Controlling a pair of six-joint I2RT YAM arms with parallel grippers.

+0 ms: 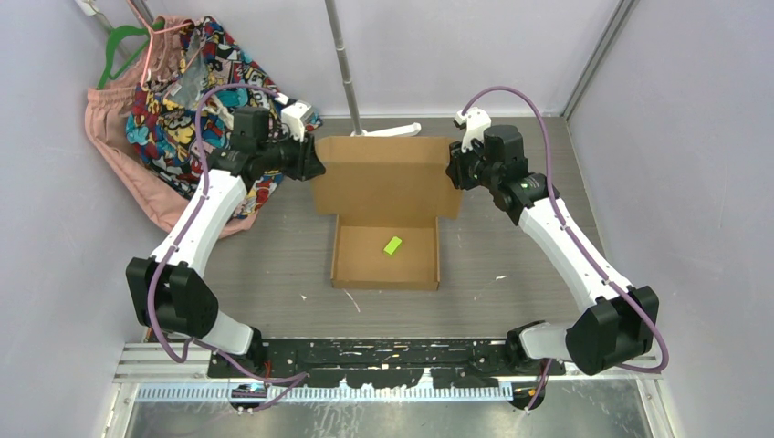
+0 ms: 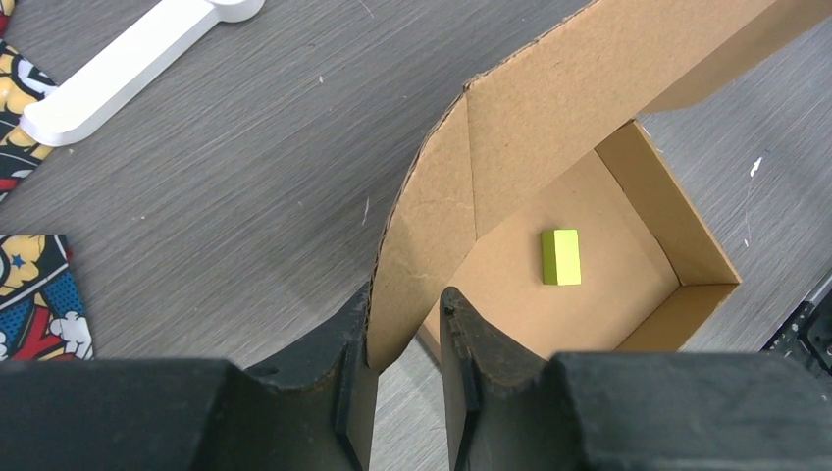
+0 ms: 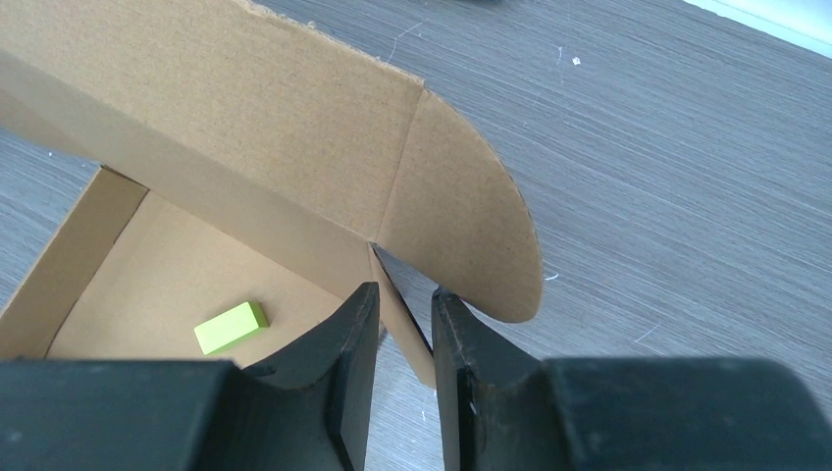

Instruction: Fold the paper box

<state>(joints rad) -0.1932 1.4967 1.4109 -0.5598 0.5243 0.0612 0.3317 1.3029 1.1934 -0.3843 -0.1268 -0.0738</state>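
Observation:
The paper box (image 1: 384, 270) is a brown cardboard tray in mid-table, with its lid (image 1: 383, 173) raised behind it. A small green block (image 1: 392, 245) lies inside the tray. My left gripper (image 1: 315, 161) is at the lid's left edge. In the left wrist view its jaws (image 2: 407, 299) stand slightly apart around the lid's rounded side flap (image 2: 422, 235). The flap touches one finger only. My right gripper (image 1: 454, 170) is at the lid's right edge. Its jaws (image 3: 404, 290) stand slightly apart, with a flap (image 3: 461, 216) passing between them.
A pile of colourful clothes (image 1: 183, 109) lies at the back left, close to my left arm. A metal pole (image 1: 345, 64) with a white foot (image 1: 392, 130) stands behind the lid. Walls enclose the table on three sides.

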